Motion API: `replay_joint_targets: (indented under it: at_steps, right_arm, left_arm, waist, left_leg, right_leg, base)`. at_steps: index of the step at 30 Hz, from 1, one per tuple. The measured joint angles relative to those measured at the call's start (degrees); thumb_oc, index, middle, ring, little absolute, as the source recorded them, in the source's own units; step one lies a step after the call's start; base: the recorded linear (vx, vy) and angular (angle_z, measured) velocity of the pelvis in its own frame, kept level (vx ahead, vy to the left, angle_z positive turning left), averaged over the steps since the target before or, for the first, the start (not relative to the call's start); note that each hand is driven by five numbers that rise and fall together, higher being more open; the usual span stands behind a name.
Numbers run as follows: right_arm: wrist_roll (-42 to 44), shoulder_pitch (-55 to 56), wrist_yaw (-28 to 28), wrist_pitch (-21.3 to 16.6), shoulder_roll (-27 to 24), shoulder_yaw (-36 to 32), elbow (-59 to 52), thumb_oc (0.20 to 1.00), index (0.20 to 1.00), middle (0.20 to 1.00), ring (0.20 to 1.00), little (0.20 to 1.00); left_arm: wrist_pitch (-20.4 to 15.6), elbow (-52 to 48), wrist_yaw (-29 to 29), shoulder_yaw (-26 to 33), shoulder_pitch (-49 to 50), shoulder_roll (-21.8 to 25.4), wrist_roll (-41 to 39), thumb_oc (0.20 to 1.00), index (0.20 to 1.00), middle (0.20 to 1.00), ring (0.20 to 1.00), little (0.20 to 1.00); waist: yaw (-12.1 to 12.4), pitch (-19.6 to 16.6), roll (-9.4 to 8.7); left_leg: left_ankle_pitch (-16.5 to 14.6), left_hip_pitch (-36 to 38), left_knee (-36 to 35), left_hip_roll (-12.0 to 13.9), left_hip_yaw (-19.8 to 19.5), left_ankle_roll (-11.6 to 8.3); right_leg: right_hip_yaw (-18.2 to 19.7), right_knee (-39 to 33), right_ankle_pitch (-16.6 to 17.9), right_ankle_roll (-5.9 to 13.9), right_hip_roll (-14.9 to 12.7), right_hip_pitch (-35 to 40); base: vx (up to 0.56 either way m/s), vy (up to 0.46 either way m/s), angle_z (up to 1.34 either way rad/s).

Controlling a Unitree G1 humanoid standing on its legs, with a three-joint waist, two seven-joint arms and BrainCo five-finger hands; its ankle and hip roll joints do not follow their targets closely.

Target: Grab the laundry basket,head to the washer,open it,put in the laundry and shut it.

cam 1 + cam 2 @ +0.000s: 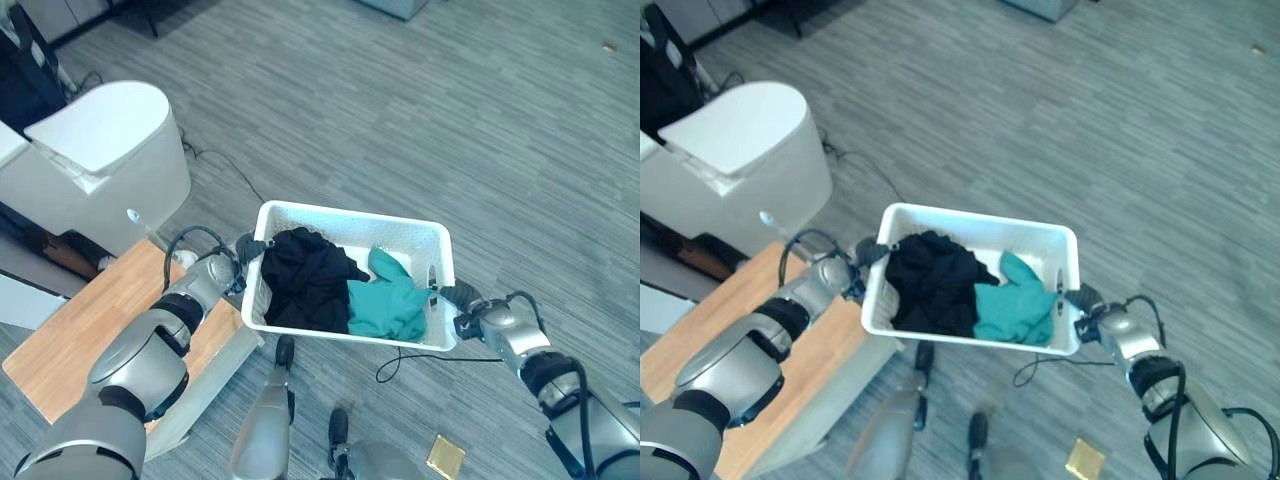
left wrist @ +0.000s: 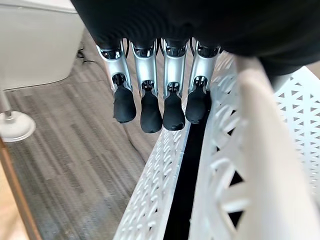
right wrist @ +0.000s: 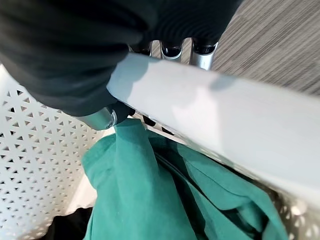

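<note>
White perforated laundry basket (image 1: 425, 238) holds black (image 1: 305, 280) and teal clothes (image 1: 385, 305).

Soft, even daylight-bright light falls on the grey floor (image 1: 450, 120), with no hard glare. At ten o'clock the white toilet (image 1: 100, 150) shines brightest on its top, its side slightly shaded. The laundry basket (image 1: 400, 228) rim reads clean white; the black garment (image 1: 305, 280) inside swallows all detail, while the teal garment (image 1: 390, 305) is evenly lit. Small highlights glint on the left hand's fingers (image 2: 145, 65).
</note>
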Motion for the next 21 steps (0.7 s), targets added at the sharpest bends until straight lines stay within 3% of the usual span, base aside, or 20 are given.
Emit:
replay_joint_targets:
  at_steps: [1, 2, 3, 4, 5, 7, 9, 10, 11, 12, 13, 15, 16, 17, 18, 19, 20, 21]
  right_arm:
    - [-0.04, 0.15, 0.01, 0.06, 0.64, 0.75, 0.29, 0.200, 0.200, 0.200, 0.200, 0.200]
    - [-0.07, 0.62, -0.02, 0.00, 1.27, 0.91, 0.12, 0.200, 0.200, 0.200, 0.200, 0.200]
    - [-0.07, 0.84, -0.02, -0.01, 2.45, 0.90, 0.44, 0.200, 0.200, 0.200, 0.200, 0.200]
    - [-0.07, 1.05, -0.12, -0.02, 3.49, 0.54, 0.93, 0.200, 0.200, 0.200, 0.200, 0.200]
    - [-0.24, 1.27, -0.42, 0.12, 5.26, 0.34, 1.37, 0.200, 0.200, 0.200, 0.200, 0.200]
    - [-1.41, 1.91, -0.86, 0.20, 7.85, -1.03, 2.40, 0.200, 0.200, 0.200, 0.200, 0.200]
    - [-2.60, 4.60, -1.28, 0.45, 7.68, -2.43, -0.14, 0.200, 0.200, 0.200, 0.200, 0.200]
    - [-2.98, 4.75, -1.22, 0.51, 7.77, -2.70, 0.16, 0.200, 0.200, 0.200, 0.200, 0.200]
    - [-3.47, 4.83, -1.10, 0.70, 7.75, -2.99, 0.08, 0.200, 0.200, 0.200, 0.200, 0.200]
    - [-3.67, 4.85, -1.10, 0.72, 7.61, -3.92, -0.28, 0.200, 0.200, 0.200, 0.200, 0.200]
    - [-4.00, 4.99, -1.08, 0.72, 7.14, -3.92, -0.52, 0.200, 0.200, 0.200, 0.200, 0.200]
    - [-3.99, 5.77, -1.02, 0.72, 6.05, -3.91, -0.59, 0.200, 0.200, 0.200, 0.200, 0.200]
    - [-3.97, 5.81, -1.03, 0.71, 5.68, -3.86, -0.35, 0.200, 0.200, 0.200, 0.200, 0.200]
    - [-3.93, 7.27, -0.84, 0.59, 3.25, -4.15, -1.41, 0.200, 0.200, 0.200, 0.200, 0.200]
    - [-3.92, 7.19, -0.72, 0.53, 2.83, -4.26, -1.42, 0.200, 0.200, 0.200, 0.200, 0.200]
    - [-3.92, 7.19, -0.72, 0.53, 2.83, -4.26, -1.42, 0.200, 0.200, 0.200, 0.200, 0.200]
    - [-4.00, 6.32, -0.82, 0.57, 3.49, -4.09, -1.35, 0.200, 0.200, 0.200, 0.200, 0.200]
    - [-4.00, 7.13, -0.76, 0.69, 3.78, -3.85, -1.20, 0.200, 0.200, 0.200, 0.200, 0.200]
  left_arm:
    - [0.03, 0.30, -0.10, -0.13, 0.88, 0.33, 0.03, 0.200, 0.200, 0.200, 0.200, 0.200]
    - [0.21, -0.01, -0.06, 0.05, 1.70, 0.86, -0.04, 0.200, 0.200, 0.200, 0.200, 0.200]
    - [-0.03, 0.13, -0.06, 0.06, 1.70, 1.54, 0.01, 0.200, 0.200, 0.200, 0.200, 0.200]
    - [0.29, -0.37, 0.03, 0.12, 1.81, 1.96, 0.00, 0.200, 0.200, 0.200, 0.200, 0.200]
    - [0.91, 0.23, 0.20, 0.80, 1.80, 2.05, 0.04, 0.200, 0.200, 0.200, 0.200, 0.200]
    - [1.46, 0.16, 0.44, 2.70, 2.79, 2.31, 0.08, 0.200, 0.200, 0.200, 0.200, 0.200]
    - [1.54, -0.71, 0.74, 2.68, 4.01, 2.03, -0.03, 0.200, 0.200, 0.200, 0.200, 0.200]
    - [1.45, -0.77, 0.78, 2.72, 4.33, 2.04, 0.02, 0.200, 0.200, 0.200, 0.200, 0.200]
    - [1.51, -0.37, 0.50, 2.73, 4.24, 1.79, 0.04, 0.200, 0.200, 0.200, 0.200, 0.200]
    - [1.47, 1.05, 0.49, 2.87, 3.80, 1.05, 0.03, 0.200, 0.200, 0.200, 0.200, 0.200]
    - [1.46, 1.12, 0.47, 2.89, 3.66, 0.71, 0.05, 0.200, 0.200, 0.200, 0.200, 0.200]
    - [1.30, 0.38, 0.23, 2.73, 3.57, -0.14, 0.16, 0.200, 0.200, 0.200, 0.200, 0.200]
    - [1.26, 0.40, 0.24, 2.66, 3.63, -0.51, 0.17, 0.200, 0.200, 0.200, 0.200, 0.200]
    - [1.33, 0.67, 0.35, 2.52, 4.30, -2.75, 0.64, 0.200, 0.200, 0.200, 0.200, 0.200]
    - [1.06, 1.21, 0.51, 2.56, 4.00, -3.46, 0.71, 0.200, 0.200, 0.200, 0.200, 0.200]
    - [1.06, 1.21, 0.51, 2.56, 4.00, -3.46, 0.71, 0.200, 0.200, 0.200, 0.200, 0.200]
    - [1.44, 3.45, 1.36, 2.81, 4.14, -3.79, 0.82, 0.200, 0.200, 0.200, 0.200, 0.200]
    - [1.42, 3.49, 1.48, 2.63, 4.93, -3.93, 0.94, 0.200, 0.200, 0.200, 0.200, 0.200]
  waist:
    - [0.56, -0.34, 0.66]
    - [1.27, -1.08, 1.23]
    - [1.21, -1.47, -0.37]
    - [1.25, -2.09, -1.44]
    - [0.88, -2.55, -2.18]
    - [0.79, -2.76, -2.52]
    - [-1.18, -3.87, -1.57]
    - [-2.13, -3.98, -1.18]
    - [-2.59, -3.96, -0.92]
    - [-5.41, -3.50, 0.34]
    - [-7.64, -3.02, 1.44]
    - [-10.75, -3.30, 1.22]
    - [-10.71, -3.58, 0.54]
    - [-13.12, -6.54, 1.59]
    - [-13.69, -7.50, 1.30]
    - [-13.69, -7.50, 1.30]
    - [-12.86, -7.69, 2.97]
    - [-12.68, -8.08, 3.32]
  left_leg:
    - [-0.84, 3.12, -0.55, -0.03, -1.77, 0.54]
    - [1.77, 5.58, -1.77, -0.29, -2.64, 3.56]
    - [1.60, 5.53, 0.69, -2.09, -2.18, 4.06]
    - [1.24, 5.75, 1.65, -3.13, -0.53, 7.31]
    - [-0.40, 8.72, 0.69, -4.54, 0.89, 9.81]
    - [-2.28, 12.54, 0.62, -5.16, 2.43, 11.46]
    - [-6.41, 14.19, 2.73, -5.84, -0.31, 14.32]
    - [-6.72, 15.68, 2.77, -5.94, -1.25, 14.67]
    - [-7.94, 17.92, 1.96, -5.90, -2.34, 14.71]
    - [-8.76, 21.75, -0.03, -4.95, -5.30, 14.33]
    - [-9.29, 23.63, -0.77, -3.87, -7.77, 13.89]
    - [-10.40, 26.83, -1.53, -3.54, -10.43, 11.95]
    - [-10.83, 27.93, -1.07, -4.49, -9.72, 11.30]
    - [-15.79, 29.29, -0.79, -4.59, -10.13, 11.28]
    - [-16.92, 30.23, -1.57, -4.76, -10.10, 11.59]
    - [-16.92, 30.23, -1.57, -4.76, -10.10, 11.59]
    - [-18.33, 34.97, -4.14, -3.67, -9.03, 10.61]
    - [-19.09, 37.13, -4.02, -3.11, -8.37, 9.37]
  right_leg:
    - [1.36, 0.02, -1.17, 0.94, 0.40, 1.70]
    - [2.80, 1.75, -2.79, 2.59, 0.31, 2.02]
    - [3.28, 5.29, -5.90, 3.34, -1.19, 2.08]
    - [3.26, 10.54, -8.01, 5.95, -2.39, 0.25]
    - [3.41, 24.02, -8.43, 10.50, -3.59, -4.23]
    - [2.90, 44.19, -3.49, 19.85, -4.21, -11.53]
    - [-0.60, 54.11, -1.22, 17.46, -4.46, -16.16]
    - [-3.22, 56.55, -1.08, 14.39, -5.04, -18.13]
    - [-5.10, 57.05, -2.09, 11.28, -4.59, -20.89]
    - [-9.71, 54.49, -4.99, 5.94, -3.41, -25.60]
    - [-9.80, 47.39, -5.94, 4.08, -0.55, -27.13]
    - [-7.83, 32.43, -4.16, 4.44, 1.66, -29.65]
    - [-7.60, 26.30, -1.84, 3.99, 1.19, -30.07]
    - [-6.03, 10.97, 1.64, 4.79, -1.61, -32.91]
    - [-5.10, 6.94, 2.15, 5.60, -3.61, -35.31]
    - [-5.10, 6.94, 2.15, 5.60, -3.61, -35.31]
    - [-6.77, 4.03, 3.89, 5.86, -6.16, -38.06]
    - [-8.35, 5.30, 3.01, 5.61, -6.99, -37.31]
  base:
    - [0.50, 0.073, -1.02]
    - [0.48, 0.073, -0.76]
    - [0.30, 0.075, -0.63]
    - [0.59, 0.179, -0.44]
    - [0.42, 0.144, -0.42]
    - [0.42, 0.172, -0.27]
    - [0.38, 0.111, 0.28]
    - [0.51, 0.040, 0.32]
    - [0.65, -0.071, 0.55]
    - [0.64, -0.142, 0.81]
    - [0.46, -0.123, 1.23]
    - [0.38, -0.153, 1.10]
    - [0.74, -0.249, 1.26]
    - [0.68, -0.186, 1.09]
    - [0.57, -0.146, 0.91]
    - [0.36, -0.094, 0.30]
    - [0.42, -0.125, 0.12]
    - [0.75, -0.277, 0.32]
